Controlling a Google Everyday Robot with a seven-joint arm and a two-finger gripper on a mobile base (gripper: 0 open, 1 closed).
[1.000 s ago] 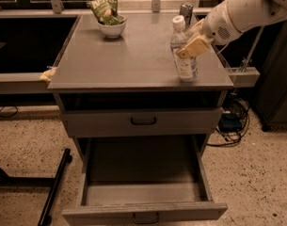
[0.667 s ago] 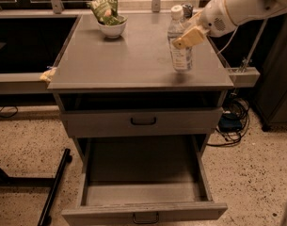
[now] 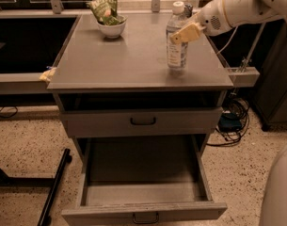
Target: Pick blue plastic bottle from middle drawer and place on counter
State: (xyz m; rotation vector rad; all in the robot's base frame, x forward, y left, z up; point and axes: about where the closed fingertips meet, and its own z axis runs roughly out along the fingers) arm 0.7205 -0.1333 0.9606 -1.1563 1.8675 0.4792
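Observation:
The blue plastic bottle (image 3: 177,55) is clear with a white cap and a pale label. It stands upright on the right side of the counter (image 3: 119,60). My gripper (image 3: 179,33) reaches in from the upper right and is shut on the bottle's upper part, with one beige finger (image 3: 186,32) across its front. The other finger is hidden behind the bottle. The middle drawer (image 3: 143,210) is pulled out wide below the cabinet, and nothing shows inside it.
A white bowl (image 3: 111,28) with a green snack bag stands at the counter's back left. The shallower upper drawer (image 3: 143,122) is closed. Cables (image 3: 232,121) lie on the floor at the right. A black bar (image 3: 53,192) leans at lower left.
My gripper has carried the bottle leftward and toward the back of the counter. The bottle now stands more upright with its base on the countertop.

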